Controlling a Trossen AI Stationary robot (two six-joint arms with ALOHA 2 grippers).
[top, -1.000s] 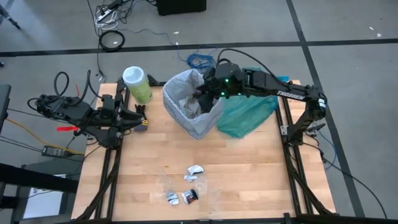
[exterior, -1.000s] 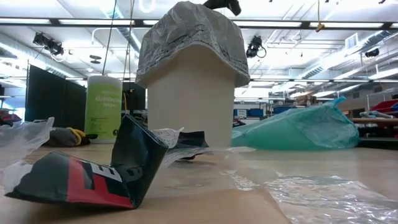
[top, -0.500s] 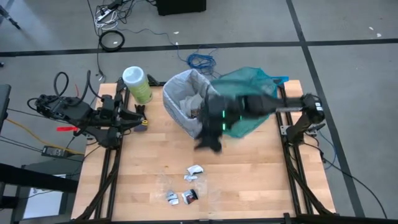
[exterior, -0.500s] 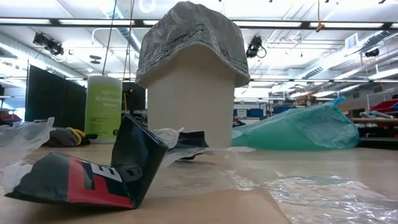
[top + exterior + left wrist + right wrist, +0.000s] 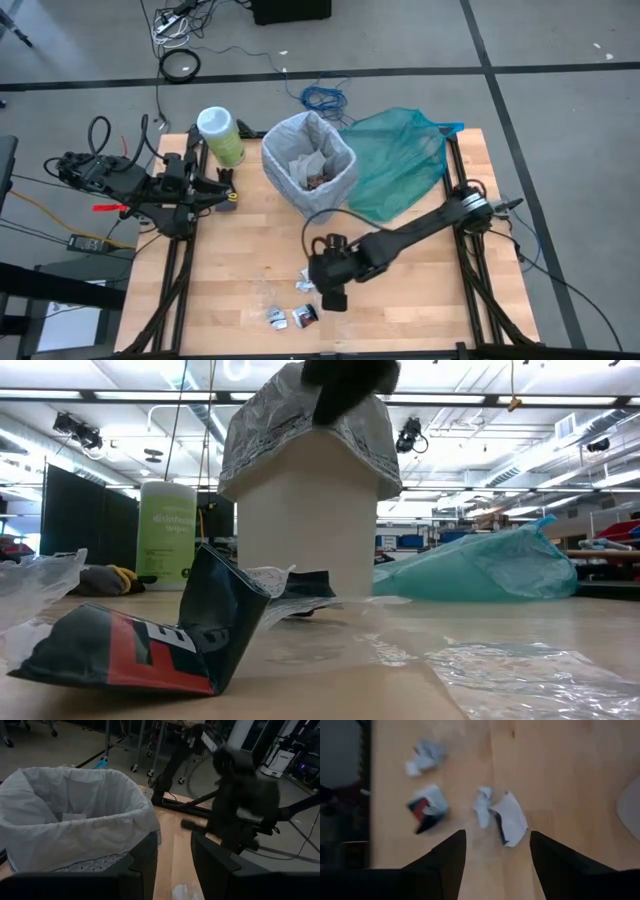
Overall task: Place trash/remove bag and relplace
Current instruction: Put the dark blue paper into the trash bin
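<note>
On the wooden table (image 5: 420, 290), the bag-lined bin (image 5: 309, 165) holds crumpled trash (image 5: 312, 170).

This is a robotics lab or workshop in a big open industrial hall. The low view looks past the wooden desk (image 5: 560, 622) into a wide room with a high ceiling, long strip lights (image 5: 120, 396) and dark partition screens (image 5: 70, 510). From above, the desk stands on a grey concrete floor (image 5: 560, 90) crossed by dark tape lines, with loose cables (image 5: 180, 64) coiled beyond its far edge. The left wrist view shows metal frames (image 5: 125, 740) and equipment on that floor.
</note>
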